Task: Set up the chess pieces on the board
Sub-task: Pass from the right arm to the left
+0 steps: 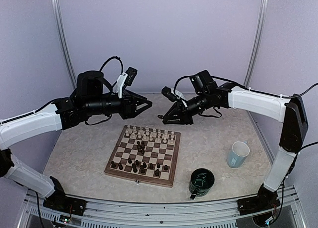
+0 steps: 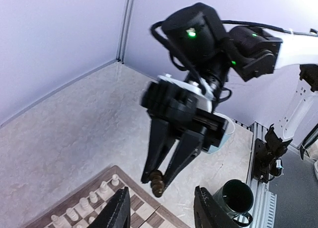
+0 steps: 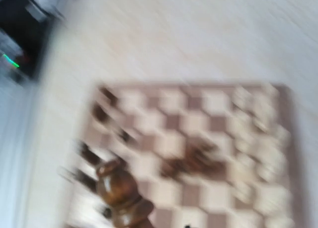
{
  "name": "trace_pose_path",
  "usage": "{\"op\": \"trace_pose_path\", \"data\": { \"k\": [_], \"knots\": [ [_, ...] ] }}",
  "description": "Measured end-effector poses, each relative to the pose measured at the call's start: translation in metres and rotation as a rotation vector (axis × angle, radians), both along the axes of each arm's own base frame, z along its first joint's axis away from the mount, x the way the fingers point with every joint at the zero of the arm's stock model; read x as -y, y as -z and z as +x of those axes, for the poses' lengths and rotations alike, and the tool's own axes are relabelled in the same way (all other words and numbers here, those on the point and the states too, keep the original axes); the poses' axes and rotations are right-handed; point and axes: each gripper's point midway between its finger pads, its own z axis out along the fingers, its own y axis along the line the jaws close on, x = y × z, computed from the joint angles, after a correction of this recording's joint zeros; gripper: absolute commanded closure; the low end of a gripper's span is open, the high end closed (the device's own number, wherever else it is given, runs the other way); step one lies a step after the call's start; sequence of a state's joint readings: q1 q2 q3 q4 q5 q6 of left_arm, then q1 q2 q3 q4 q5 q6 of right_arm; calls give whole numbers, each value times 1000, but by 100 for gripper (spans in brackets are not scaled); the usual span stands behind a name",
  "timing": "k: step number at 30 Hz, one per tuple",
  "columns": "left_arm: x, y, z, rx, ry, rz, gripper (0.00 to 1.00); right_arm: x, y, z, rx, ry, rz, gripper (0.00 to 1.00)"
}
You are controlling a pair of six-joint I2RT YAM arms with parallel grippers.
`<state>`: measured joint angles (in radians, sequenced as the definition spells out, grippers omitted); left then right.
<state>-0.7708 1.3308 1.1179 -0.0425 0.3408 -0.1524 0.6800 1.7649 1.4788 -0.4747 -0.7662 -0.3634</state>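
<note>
The board (image 1: 119,149) lies mid-table. Cream pieces (image 1: 149,133) stand in its far rows. Dark pieces (image 1: 141,166) stand in the near rows, with a dark cluster (image 1: 141,147) in the middle. My right gripper (image 1: 163,118) hangs above the board's far edge, shut on a dark brown piece (image 1: 160,117). The left wrist view shows that gripper (image 2: 156,180) pinching the piece (image 2: 158,186) by its lower part. The blurred right wrist view shows the piece (image 3: 119,190) over the board (image 3: 198,133). My left gripper (image 1: 147,105) is open and empty, raised above the board's far left; its fingers (image 2: 119,210) frame the left wrist view.
A pale blue mug (image 1: 238,154) stands right of the board, and a dark green mug (image 1: 201,182) stands near the front right. The green mug (image 2: 237,195) also shows in the left wrist view. Grey walls close in the back and sides.
</note>
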Motion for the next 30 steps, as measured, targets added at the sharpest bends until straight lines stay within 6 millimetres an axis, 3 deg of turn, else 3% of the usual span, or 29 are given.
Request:
{"op": "trace_pose_path", "data": {
  "k": [4, 7, 15, 30],
  "knots": [
    [22, -5, -20, 52, 24, -27, 55, 2, -24, -4, -162, -42, 146, 95],
    [31, -7, -21, 68, 18, -34, 51, 8, -37, -2, -228, -61, 212, 94],
    [53, 27, -7, 25, -6, 31, 50, 11, -36, -12, -326, -100, 250, 93],
    [69, 22, 3, 6, -7, 17, 85, 13, -45, -17, -334, -124, 269, 88]
  ]
}}
